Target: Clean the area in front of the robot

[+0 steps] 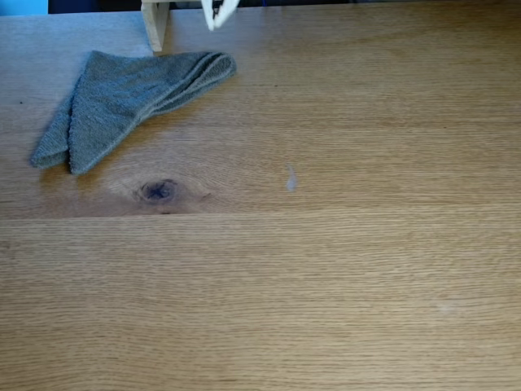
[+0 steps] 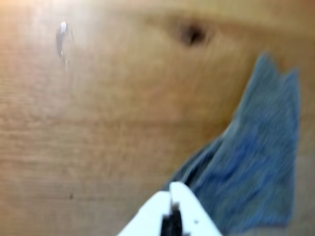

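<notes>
Tabletop point(image 2: 98, 128) spreads beneath closed pincer point(image 2: 171, 189), beside cloth point(image 2: 256, 162).

The robot's white gripper point(image 1: 217, 16) is showing at the top edge of the fixed view, its pointed fingers point(image 1: 211, 19) angling downward and lying close together. In the blurred wrist view the gripper point(image 2: 171, 191) is entering from the bottom edge, its two fingertips point(image 2: 183, 194) meeting at a point, jaws pressed together.
</notes>
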Controlling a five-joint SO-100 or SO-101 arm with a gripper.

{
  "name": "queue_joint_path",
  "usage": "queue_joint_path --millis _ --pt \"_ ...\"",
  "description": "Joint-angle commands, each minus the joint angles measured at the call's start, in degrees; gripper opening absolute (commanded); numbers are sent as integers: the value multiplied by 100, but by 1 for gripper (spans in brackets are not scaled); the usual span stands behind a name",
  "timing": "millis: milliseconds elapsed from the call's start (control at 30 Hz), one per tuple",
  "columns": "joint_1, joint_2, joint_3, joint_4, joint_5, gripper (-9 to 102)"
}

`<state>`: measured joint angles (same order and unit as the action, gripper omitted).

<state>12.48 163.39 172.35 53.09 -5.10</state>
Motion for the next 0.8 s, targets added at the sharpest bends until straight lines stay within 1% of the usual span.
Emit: queue_joint_path --millis 0,167,400,500,600,633,667,767 --pt "70 -791 -1635 334 105 0" --pt "9 -1591 -3155 1046 193 0" --pt "132 -2470 -5080 1951 1204 0" --pt "149 -2795 -5713 2329 1617 0" --pt "202 -3015 -6135 2540 1934 0" --pt "246 -3085 -6231 2610 2030 2" --pt "308 -3146 -6311 2681 2145 7" --pt "712 -3480 -6354 2786 2470 26"
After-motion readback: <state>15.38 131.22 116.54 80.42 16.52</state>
